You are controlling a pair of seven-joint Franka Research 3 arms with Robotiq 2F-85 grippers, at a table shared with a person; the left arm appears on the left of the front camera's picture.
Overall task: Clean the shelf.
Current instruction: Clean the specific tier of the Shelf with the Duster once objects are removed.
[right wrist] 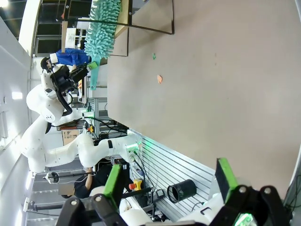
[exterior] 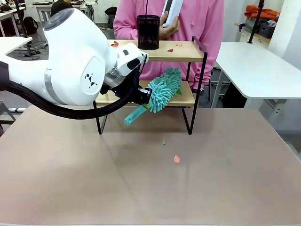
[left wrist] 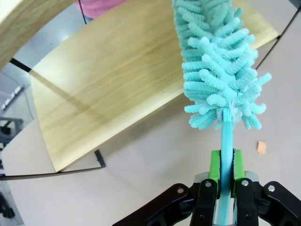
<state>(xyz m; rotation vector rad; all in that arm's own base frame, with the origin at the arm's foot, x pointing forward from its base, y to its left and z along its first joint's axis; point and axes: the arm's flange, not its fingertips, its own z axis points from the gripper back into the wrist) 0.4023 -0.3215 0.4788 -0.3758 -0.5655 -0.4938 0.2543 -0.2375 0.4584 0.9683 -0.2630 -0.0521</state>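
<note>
**Front view.** Shows the shelf (exterior: 188,51) standing at the middle of the tabletop's (exterior: 225,188) far edge, two wooden boards level within a thin black frame. Carries on the upper board a black mesh cup (exterior: 148,32) near the middle, with red scraps (exterior: 114,44) toward the left end and just right of the cup. Backed by a person (exterior: 207,23) in pink beyond the far edge. Places the left gripper (exterior: 144,98) just before the lower board's front edge, clamped on the handle of a teal duster (exterior: 165,88). Fluffy head tilted up over the lower board, handle end slanting down toward the tabletop. Contact between head and board: cannot be told. Note a green scrap (exterior: 163,142) and an orange scrap (exterior: 176,159) near the tabletop's middle, in front of the shelf.

**Left wrist view.** Shows green pads (left wrist: 215,165) drawn narrow, pinching the thin teal handle, duster head spread above the lower board.

**Right wrist view.** Shows the right gripper (right wrist: 169,175) with fingers spread wide, nothing between them, well apart from shelf and duster.
</note>
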